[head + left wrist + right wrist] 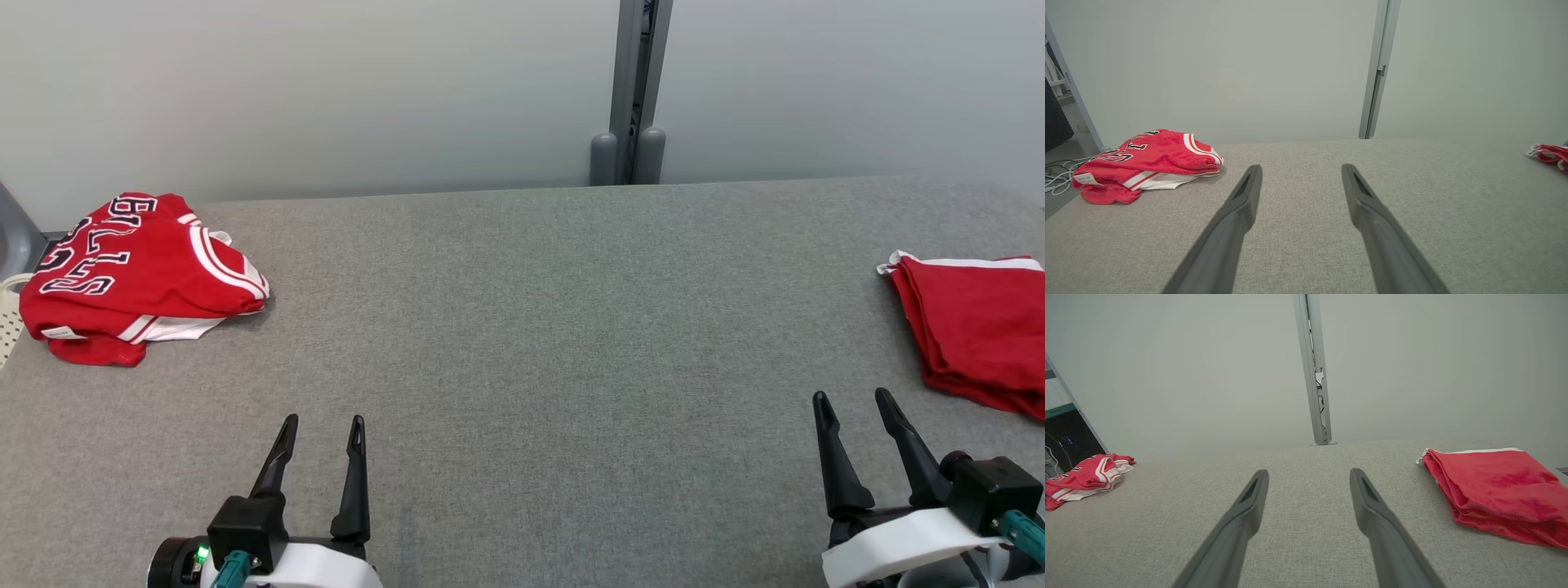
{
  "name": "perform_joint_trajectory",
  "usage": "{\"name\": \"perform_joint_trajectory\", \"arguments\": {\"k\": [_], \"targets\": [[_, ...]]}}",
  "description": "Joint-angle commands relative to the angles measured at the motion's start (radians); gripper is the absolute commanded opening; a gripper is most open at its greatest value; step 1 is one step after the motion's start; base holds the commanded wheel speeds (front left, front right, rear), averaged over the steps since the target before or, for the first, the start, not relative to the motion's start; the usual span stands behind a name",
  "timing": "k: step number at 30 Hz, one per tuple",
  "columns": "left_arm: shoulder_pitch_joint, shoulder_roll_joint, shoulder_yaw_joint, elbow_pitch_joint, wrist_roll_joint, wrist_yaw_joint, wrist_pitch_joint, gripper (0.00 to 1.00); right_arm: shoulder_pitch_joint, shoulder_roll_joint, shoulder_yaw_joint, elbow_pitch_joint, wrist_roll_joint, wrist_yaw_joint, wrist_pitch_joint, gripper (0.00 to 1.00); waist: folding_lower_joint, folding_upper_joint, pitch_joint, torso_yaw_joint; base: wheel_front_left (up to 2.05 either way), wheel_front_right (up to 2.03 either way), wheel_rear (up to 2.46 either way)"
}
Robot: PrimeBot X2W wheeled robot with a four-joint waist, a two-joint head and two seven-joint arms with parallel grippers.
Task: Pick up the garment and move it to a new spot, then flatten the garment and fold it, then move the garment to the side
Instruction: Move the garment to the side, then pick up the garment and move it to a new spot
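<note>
- Hovering nearest: left gripper (pixel 323 420), right gripper (pixel 851 395), spread wide, gripping nothing.
- Judging pickup not begun: crumpled red lettered jersey (pixel 139 269) lying far left on grey table (pixel 522 327).
- Needing leftward reach next.

A grey cloth-covered table (pixel 522 343) stretches across the frame beneath a pale wall, with a grey metal post (pixel 633 90) rising behind it at twelve o'clock. At nine o'clock a red jersey (pixel 139 273) with white trim and dark lettering lies bunched near the table's edge, just beside a white perforated basket (pixel 8 322). At three o'clock a folded red garment (pixel 976 327) rests flat, cut off by the frame. The left gripper (pixel 323 421) at seven o'clock and the right gripper (pixel 853 398) at five o'clock hold nothing, their dark fingers spread apart above bare cloth.
</note>
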Motion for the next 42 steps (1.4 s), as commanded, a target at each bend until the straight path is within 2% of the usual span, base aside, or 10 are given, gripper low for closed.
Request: {"name": "perform_joint_trajectory", "arguments": {"k": [1,5,9,20,26,36,42], "targets": [[-0.01,0.003,0.004,-0.001,0.005,-0.003,-0.005,1.0,0.006,-0.004,-0.003,-0.008,-0.009,0.0,0.004,1.0,0.0,0.0,0.002,0.003,0.0,0.0,0.0],[-0.019,0.002,0.002,-0.005,0.008,-0.001,-0.005,1.0,0.003,-0.004,-0.002,-0.016,-0.014,0.0,0.005,1.0,0.0,0.0,0.006,0.03,0.0,0.0,0.0],[-0.033,0.001,0.001,-0.013,0.008,0.002,-0.005,1.0,-0.006,-0.004,-0.003,-0.027,-0.023,0.0,0.006,1.0,0.0,0.0,0.013,0.097,0.0,0.0,0.0],[-0.029,-0.001,0.02,-0.043,0.008,0.019,-0.005,1.0,-0.015,-0.004,-0.006,-0.06,-0.038,0.0,0.023,1.0,0.0,0.0,0.035,0.39,0.0,0.0,0.0],[-0.015,-0.002,0.03,-0.058,-0.005,0.027,-0.005,1.0,-0.02,-0.004,0.004,-0.07,-0.042,0.0,0.037,1.0,0.0,0.0,0.045,0.52,0.0,0.0,0.0],[0.003,-0.003,0.049,-0.101,-0.033,0.05,-0.005,1.0,-0.071,-0.005,0.037,-0.052,-0.057,0.0,0.044,1.0,0.0,0.0,0.079,0.532,0.0,0.0,0.0],[-0.057,-0.002,0.065,-0.108,-0.04,0.019,-0.005,1.0,-0.061,-0.005,0.005,-0.069,-0.073,0.0,0.041,1.0,0.0,0.0,0.098,0.53,0.0,0.0,0.0]]}}
